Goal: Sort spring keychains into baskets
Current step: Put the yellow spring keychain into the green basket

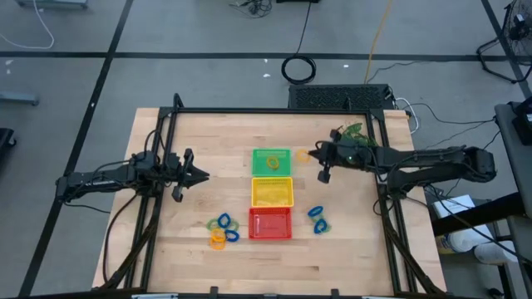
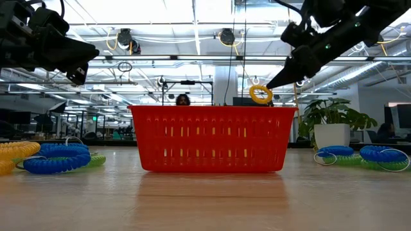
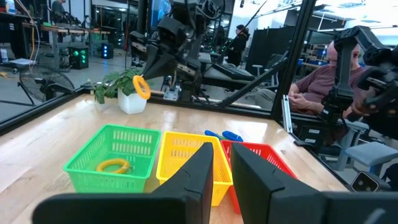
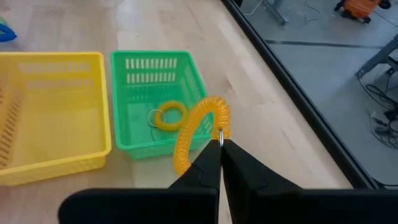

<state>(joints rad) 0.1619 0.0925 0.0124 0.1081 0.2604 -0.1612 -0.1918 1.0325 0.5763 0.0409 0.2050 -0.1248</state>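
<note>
- The right tool (image 1: 309, 154) hovers above the tabletop (image 1: 166, 241) just beside the green basket (image 1: 271, 162), on its right-arm side, with its fingers pressed together on an orange-yellow spring keychain (image 4: 200, 134). The coil hangs from its small metal ring, pinched at the fingertips, so the loop dangles free and should drop cleanly once the fingers part.
- In the right wrist view the held coil hangs over the near corner of the green basket, which already carries one orange-yellow keychain (image 4: 168, 116); judging by that, the arm is lining up a second one of the same colour over that bin.
- The three baskets sit touching in a row down the middle of the tabletop: green farthest back, the yellow basket (image 1: 272, 192) between, the red basket (image 1: 271, 223) nearest the front edge. That central row puts them in reach of both arms.
- Unsorted keychains lie in two groups flanking the red basket: a blue, orange-yellow and green cluster (image 1: 222, 230) on the left arm's side, a blue and green pair (image 1: 317, 218) on the right arm's.
- The left tool (image 1: 202, 174) waits raised, well apart from the baskets, fingers slightly spread and holding nothing.
- A potted plant (image 1: 349, 132) stands near the tabletop's far edge.
</note>
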